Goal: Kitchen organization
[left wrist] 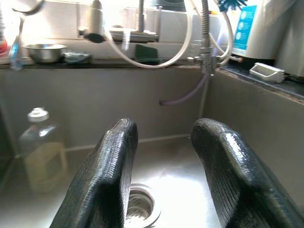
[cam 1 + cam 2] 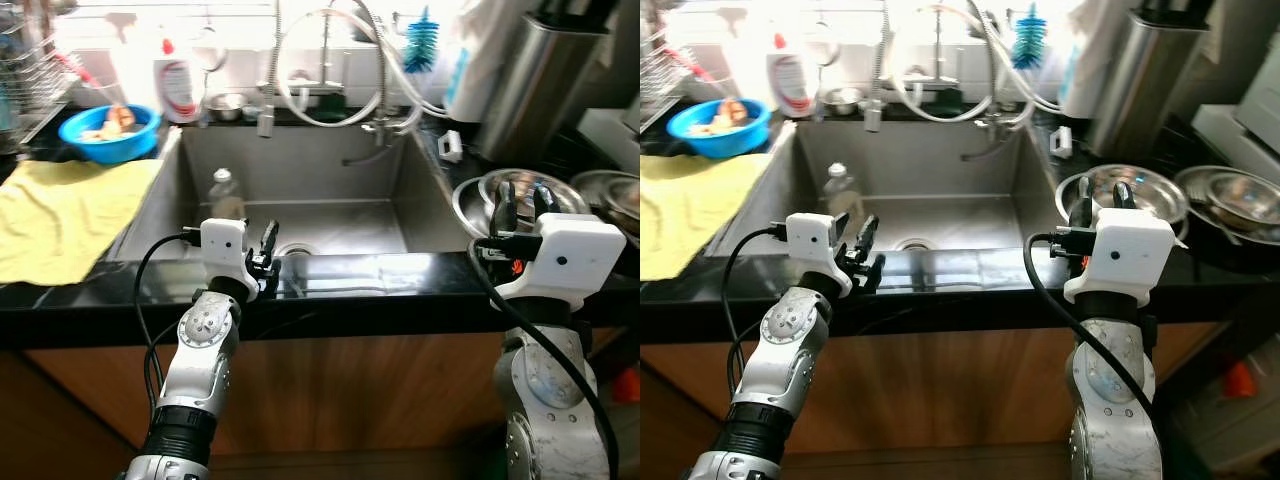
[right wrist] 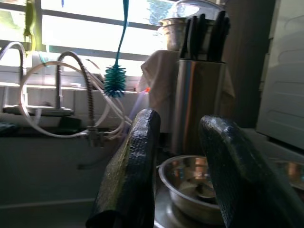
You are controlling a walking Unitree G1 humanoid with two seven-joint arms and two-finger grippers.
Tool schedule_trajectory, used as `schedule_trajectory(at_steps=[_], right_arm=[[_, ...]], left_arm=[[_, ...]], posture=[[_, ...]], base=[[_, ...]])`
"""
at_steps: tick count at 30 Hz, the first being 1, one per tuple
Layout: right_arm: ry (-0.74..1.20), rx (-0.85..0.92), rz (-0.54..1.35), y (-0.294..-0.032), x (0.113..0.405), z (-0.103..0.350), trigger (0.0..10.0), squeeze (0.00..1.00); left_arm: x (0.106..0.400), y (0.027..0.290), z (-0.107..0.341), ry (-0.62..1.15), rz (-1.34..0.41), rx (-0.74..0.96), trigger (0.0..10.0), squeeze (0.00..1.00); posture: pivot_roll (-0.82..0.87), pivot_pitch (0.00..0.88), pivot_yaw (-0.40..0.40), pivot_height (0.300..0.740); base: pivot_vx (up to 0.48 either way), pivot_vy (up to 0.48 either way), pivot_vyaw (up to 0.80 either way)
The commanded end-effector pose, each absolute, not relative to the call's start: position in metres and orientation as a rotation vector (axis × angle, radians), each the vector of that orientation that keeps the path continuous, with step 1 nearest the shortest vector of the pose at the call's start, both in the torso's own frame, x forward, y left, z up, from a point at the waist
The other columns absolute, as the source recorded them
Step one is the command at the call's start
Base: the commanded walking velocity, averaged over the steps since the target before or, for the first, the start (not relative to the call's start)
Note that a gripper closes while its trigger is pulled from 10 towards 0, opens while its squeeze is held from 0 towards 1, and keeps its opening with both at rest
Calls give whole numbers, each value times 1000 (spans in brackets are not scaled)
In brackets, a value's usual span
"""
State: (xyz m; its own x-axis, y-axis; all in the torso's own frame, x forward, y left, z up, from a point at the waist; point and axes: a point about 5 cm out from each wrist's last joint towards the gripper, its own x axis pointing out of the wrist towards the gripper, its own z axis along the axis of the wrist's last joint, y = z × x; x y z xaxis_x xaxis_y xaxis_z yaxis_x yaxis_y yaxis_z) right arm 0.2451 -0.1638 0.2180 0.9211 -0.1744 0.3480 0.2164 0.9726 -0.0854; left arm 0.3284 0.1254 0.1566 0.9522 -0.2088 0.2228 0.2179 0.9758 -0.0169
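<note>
Stainless steel formed the sink (image 2: 190,165) set into a black worktop (image 2: 420,275), and the robot stood facing its front edge. The left gripper (image 2: 262,252) hovered just above the sink's front rim, its two black fingers (image 1: 107,175) spread apart with nothing between them, pointing over the basin towards the drain (image 2: 296,250). A clear glass bottle (image 2: 226,194) with a pale cap stood upright in the basin near the left wall, well apart from that gripper. The right gripper (image 2: 520,207) was raised over the worktop at the sink's right front corner, fingers (image 3: 130,175) likewise parted and empty, aimed at a steel bowl (image 2: 480,205) resting on the worktop just right of the sink. More steel bowls (image 2: 1230,200) were stacked further along the worktop's right edge. Behind them stood a tall steel knife block (image 3: 197,99) holding dark-handled knives. A teal bottle brush (image 2: 421,45) hung above the back right corner of the sink, beside the looping hoses of the tap (image 2: 325,60). On the worktop left of the sink lay a yellow cloth (image 2: 60,215), with a blue bowl (image 2: 108,132) at its far edge and a white dish-soap bottle (image 2: 176,85) beside that, near the sink's back left corner. A small steel bowl (image 2: 227,104) sat on the ledge behind the sink.
</note>
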Motion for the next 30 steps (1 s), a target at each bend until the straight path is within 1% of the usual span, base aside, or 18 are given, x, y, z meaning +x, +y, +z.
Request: schedule_trajectory(at_steps=[1,6,10,18,21,23,27,30], right_arm=[[-334,-113,-199,-163,247,217,10000,0],[-341,-121,-195,-163,248,219,10000,0],[-344,-148,-186,-162,248,219,10000,0],[-344,-146,-198,-164,247,219,10000,0],[-346,-154,-224,-169,244,219,10000,0],[-337,-162,-275,-178,235,215,10000,0],[-338,-177,-320,-186,222,211,10000,0],[-332,-197,-349,-192,218,210,10000,0]], left_arm=[[329,124,159,-229,-223,-34,10000,0],[329,123,159,-231,-224,-24,10000,0],[329,122,158,-230,-220,-26,10000,0],[329,125,159,-234,-207,-37,10000,0],[329,128,170,-279,-181,-51,10000,0],[328,132,184,-354,-143,-61,10000,0],[328,132,180,-340,-148,-53,10000,0],[328,131,177,-326,-153,-53,10000,0]], posture=[[-139,0,-8,740],[-143,0,-11,740],[-144,0,-14,740],[-145,0,-16,740],[-144,0,-18,740],[-149,0,-15,740],[-155,0,-11,740],[-162,0,-7,740]], base=[[0,0,-663],[0,0,-653],[0,0,0],[0,0,0],[0,0,0],[0,0,0],[0,0,0],[0,0,0]])
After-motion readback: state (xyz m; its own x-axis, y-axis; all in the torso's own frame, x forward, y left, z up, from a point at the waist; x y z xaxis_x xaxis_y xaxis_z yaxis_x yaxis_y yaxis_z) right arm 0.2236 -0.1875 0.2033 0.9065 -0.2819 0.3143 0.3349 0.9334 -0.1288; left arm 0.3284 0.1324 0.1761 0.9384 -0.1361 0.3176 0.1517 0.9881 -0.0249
